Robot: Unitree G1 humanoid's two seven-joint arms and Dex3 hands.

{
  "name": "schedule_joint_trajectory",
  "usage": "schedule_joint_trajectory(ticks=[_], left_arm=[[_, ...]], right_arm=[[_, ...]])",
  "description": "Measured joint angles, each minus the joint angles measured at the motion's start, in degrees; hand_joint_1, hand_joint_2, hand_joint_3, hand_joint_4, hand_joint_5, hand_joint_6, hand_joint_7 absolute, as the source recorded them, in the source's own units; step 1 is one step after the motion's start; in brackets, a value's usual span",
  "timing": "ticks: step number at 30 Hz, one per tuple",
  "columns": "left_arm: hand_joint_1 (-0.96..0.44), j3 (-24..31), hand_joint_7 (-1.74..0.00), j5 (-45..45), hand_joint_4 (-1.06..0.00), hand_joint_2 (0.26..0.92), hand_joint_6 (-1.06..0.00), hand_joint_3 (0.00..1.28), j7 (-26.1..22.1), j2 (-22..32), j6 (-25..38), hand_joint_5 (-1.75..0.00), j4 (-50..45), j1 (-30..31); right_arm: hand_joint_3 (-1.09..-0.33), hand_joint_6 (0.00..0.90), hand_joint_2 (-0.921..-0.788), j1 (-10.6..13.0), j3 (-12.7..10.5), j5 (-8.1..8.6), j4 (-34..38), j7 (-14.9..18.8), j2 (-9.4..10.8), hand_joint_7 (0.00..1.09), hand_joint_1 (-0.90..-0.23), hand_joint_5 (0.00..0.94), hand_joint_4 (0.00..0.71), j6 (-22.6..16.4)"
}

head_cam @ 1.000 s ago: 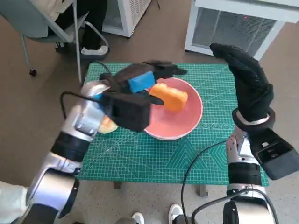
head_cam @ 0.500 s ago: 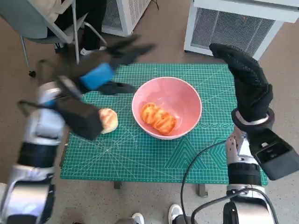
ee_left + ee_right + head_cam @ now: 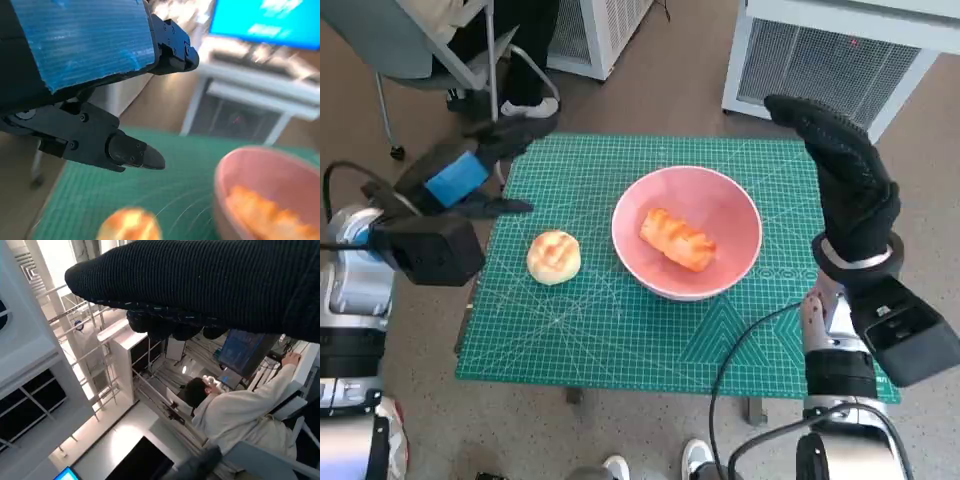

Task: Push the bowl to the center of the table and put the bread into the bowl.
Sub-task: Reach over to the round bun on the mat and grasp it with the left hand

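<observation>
Since the long glazed bread [image 3: 677, 239] lies inside the smooth pink bowl [image 3: 740, 215], near the middle of the green ruled mat [image 3: 620, 330], we judge only that bread's placing done. We hold nothing: our left hand [image 3: 470, 172] hangs spread beyond the mat's edge, well away from the bowl, and our right hand [image 3: 845, 180] stands raised, fingers extended, beside the bowl. A round bun [image 3: 554, 257] rests just beside the bowl; we judge it light, soft and easily crushed, best cupped gently by its sides.

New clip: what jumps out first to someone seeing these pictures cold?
The pink bowl near the middle of the green mat, with a long orange bread lying inside it. A round bun sits on the mat beside the bowl, apart from it. The right hand is raised over the table's far right corner.
</observation>
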Motion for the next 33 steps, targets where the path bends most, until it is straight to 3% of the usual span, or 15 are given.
schedule_joint_trajectory(ticks=[11, 27, 33], left_arm=[[-0.29, -4.44, -0.02, 2.88, -0.21, 0.909, -0.34, 0.01, -0.38, -0.78, 1.20, 0.00, 5.22, 0.37], [-0.27, -11.52, -0.01, 8.43, -0.23, 0.910, -0.36, 0.00, 2.18, -6.09, 1.50, 0.00, 18.96, -1.69], [-0.24, -12.88, -0.02, 9.46, -0.28, 0.912, -0.40, 0.00, 2.39, -7.36, 2.46, -0.02, 21.72, -3.36]], right_arm=[[-0.726, 0.247, -0.921, -0.07, 0.15, 0.01, 0.69, -0.04, 0.00, 0.22, -0.569, 0.003, 0.274, -0.05], [-0.727, 0.240, -0.921, -0.11, 0.34, 0.12, 0.70, 0.08, -0.31, 0.23, -0.570, 0.002, 0.275, -0.18], [-0.730, 0.237, -0.921, -0.11, 0.39, 0.13, 0.70, 0.17, -0.67, 0.24, -0.574, 0.001, 0.275, -0.18]])
